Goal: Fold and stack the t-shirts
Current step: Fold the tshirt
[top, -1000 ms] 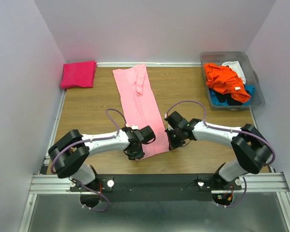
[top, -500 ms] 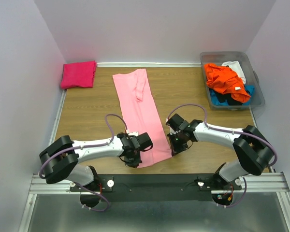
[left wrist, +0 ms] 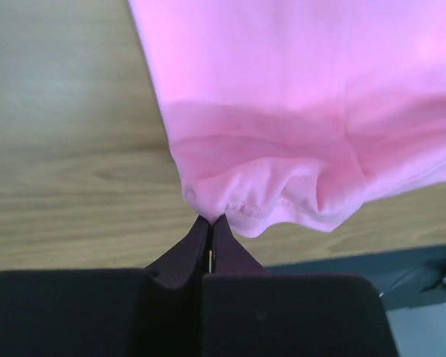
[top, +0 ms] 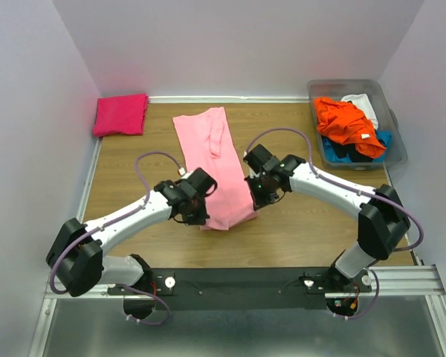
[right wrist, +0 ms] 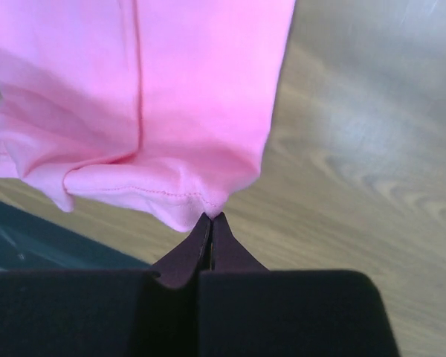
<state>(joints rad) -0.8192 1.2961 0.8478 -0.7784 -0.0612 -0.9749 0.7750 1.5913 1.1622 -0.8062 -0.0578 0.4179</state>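
My left claw (left wrist: 210, 227) and right claw (right wrist: 210, 222) each clamp a hem corner of the light pink t-shirt (top: 217, 152) (seemingly raised) mid-frame; its length runs toward the top edge.

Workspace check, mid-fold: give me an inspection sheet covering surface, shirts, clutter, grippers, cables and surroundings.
Surface: wooden table, no spills or marks seen.
Job's things: light pink t-shirt lies lengthwise mid-table, near hem gathered in the grippers; hot-pink shirt folded at the far left corner; orange shirt, white shirt, blue shirt and black shirt heaped in the bin at far right.
Clutter: nothing seen.
Grippers: left gripper shut on the hem's left corner; right gripper shut on its right corner.
Cables: purple cables loop above each forearm, not snagged on cloth.
Surroundings: plain walls on three sides; metal rail along the near edge.
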